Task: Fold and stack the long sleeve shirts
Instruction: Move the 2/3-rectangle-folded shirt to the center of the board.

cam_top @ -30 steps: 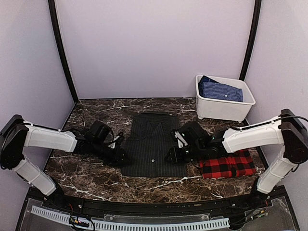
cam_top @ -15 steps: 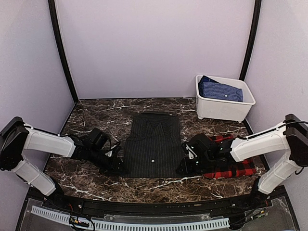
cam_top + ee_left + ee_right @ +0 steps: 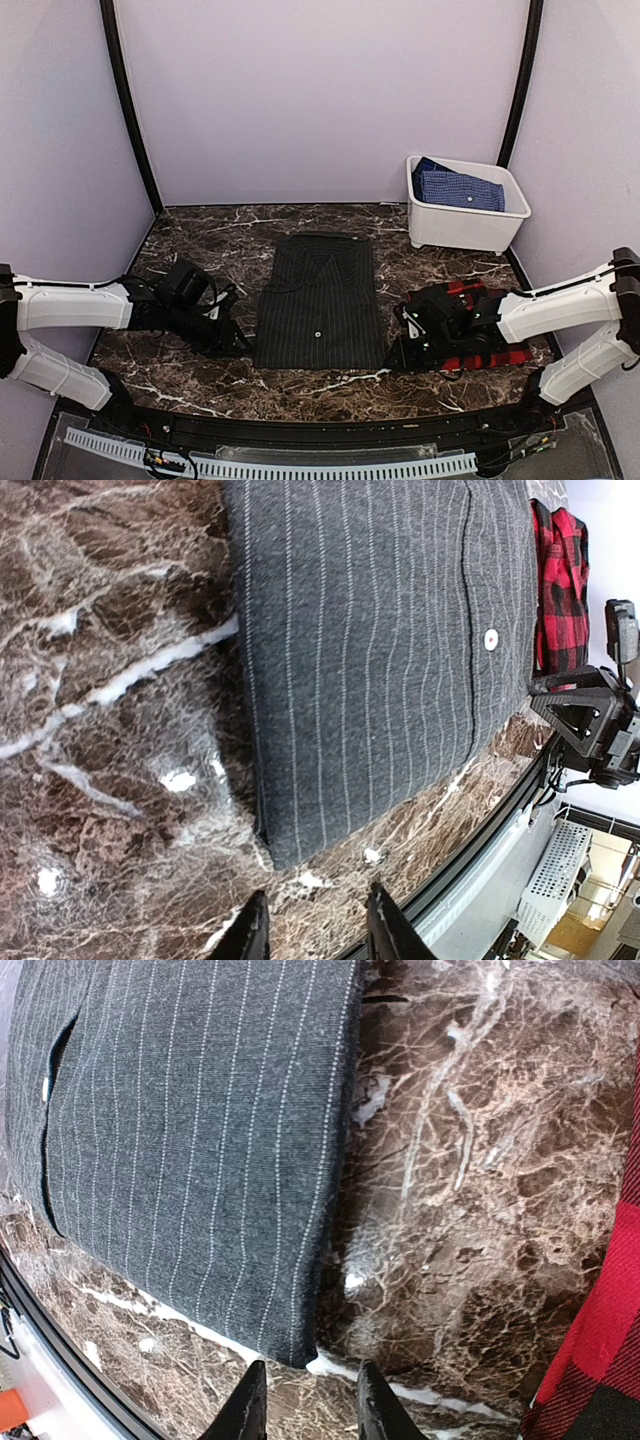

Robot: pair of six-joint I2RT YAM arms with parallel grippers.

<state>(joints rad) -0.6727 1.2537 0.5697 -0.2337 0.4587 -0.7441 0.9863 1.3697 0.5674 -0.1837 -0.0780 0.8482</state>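
We're looking at the pinstripe shirt (image 3: 320, 300) lying folded into a neat rectangle in the middle of the tabletop (image 3: 200, 235), collar toward the back wall. The plaid shirt (image 3: 495, 355) is lying just to its right, not touching it. The right arm is reaching across it, so part of it is hidden.

The left pincer (image 3: 318, 925) is sitting low by the near left corner of the pinstripe shirt. Its fingers are spread a bit and we're only seeing marble in the gap. The right pincer (image 3: 308, 1400) is doing the same at the near right corner, also spread and pinching nothing.

A white bin (image 3: 465, 228) is sitting at the back right with a blue shirt (image 3: 455, 187) lying in it.
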